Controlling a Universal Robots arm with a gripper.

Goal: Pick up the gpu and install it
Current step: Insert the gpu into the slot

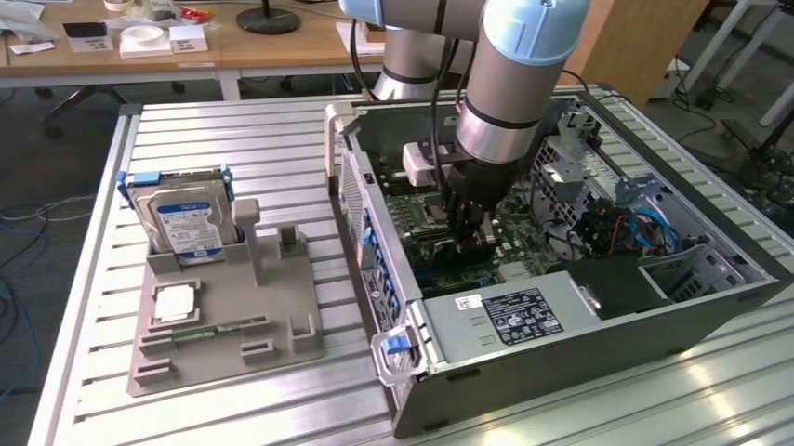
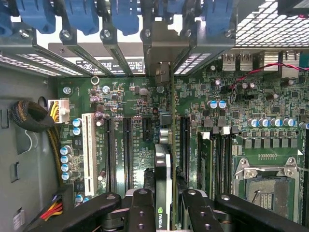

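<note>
In your exterior view, the gripper [image 1: 471, 243] sinks among dark parts inside the computer case [image 1: 694, 307], so you cannot make out its fingertips or the gpu there. In your wrist view, the gpu [image 2: 164, 169] shows edge-on; its faces stay hidden, and its near end is cut off by the picture's edge. The motherboard [image 2: 130, 101] lettering is too small to read.

A green motherboard [image 2: 145, 111] carries a white slot [image 2: 88, 145] and blue clips [image 2: 82, 14]. The grey tray [image 1: 236, 316] holds a silver drive [image 1: 186, 223] with a blue-white label.
</note>
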